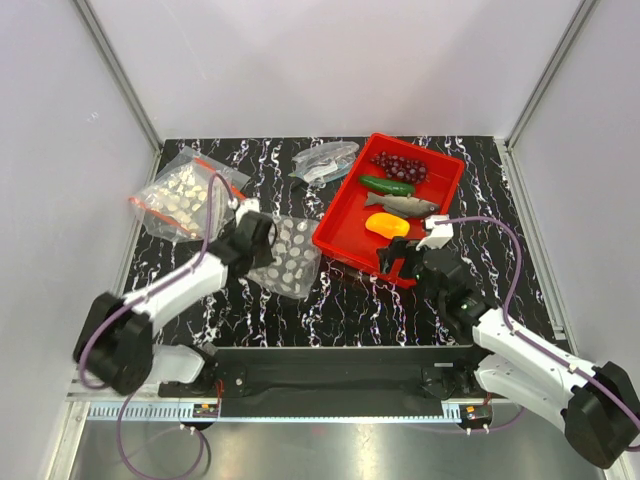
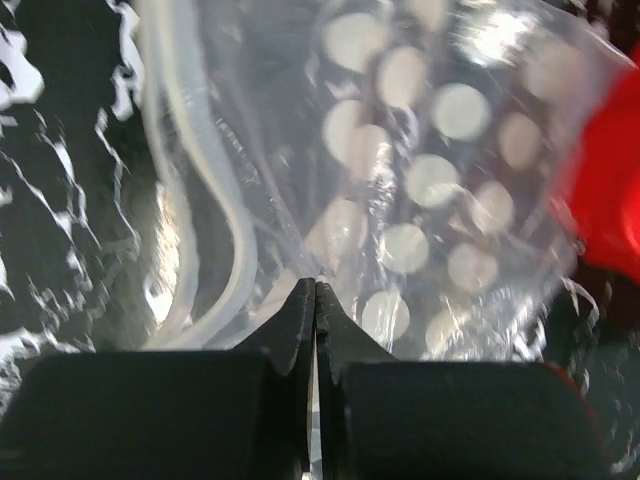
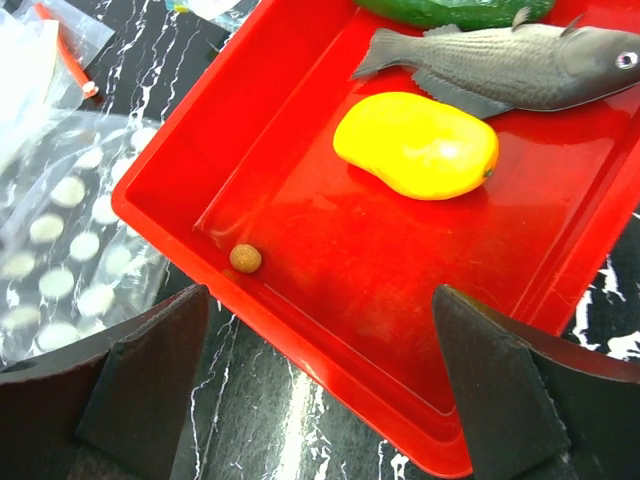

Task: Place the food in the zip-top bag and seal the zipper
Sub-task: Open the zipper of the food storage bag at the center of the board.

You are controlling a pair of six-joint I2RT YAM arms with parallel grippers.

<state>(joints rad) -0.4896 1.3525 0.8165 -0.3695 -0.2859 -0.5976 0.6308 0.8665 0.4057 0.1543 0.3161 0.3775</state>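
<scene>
The food lies in a red tray (image 1: 345,228): grape bunch (image 1: 400,166), green cucumber (image 1: 387,185), grey fish (image 1: 402,204), orange-yellow fruit (image 1: 387,224). The right wrist view shows the fruit (image 3: 415,145), fish (image 3: 500,65) and cucumber (image 3: 450,10). A dotted clear bag (image 1: 287,256) lies flat left of the tray. My left gripper (image 1: 256,240) is shut on its left edge, and the dots show in the left wrist view (image 2: 430,180). No red zipper strip shows on it. My right gripper (image 1: 405,256) is open and empty over the tray's near corner (image 3: 320,295).
A second dotted bag (image 1: 182,198) with red strips lies at the back left. A smaller undotted clear bag (image 1: 325,160) lies left of the tray's back end. A small brown ball (image 3: 245,258) sits in the tray's near corner. Walls close in the table on three sides.
</scene>
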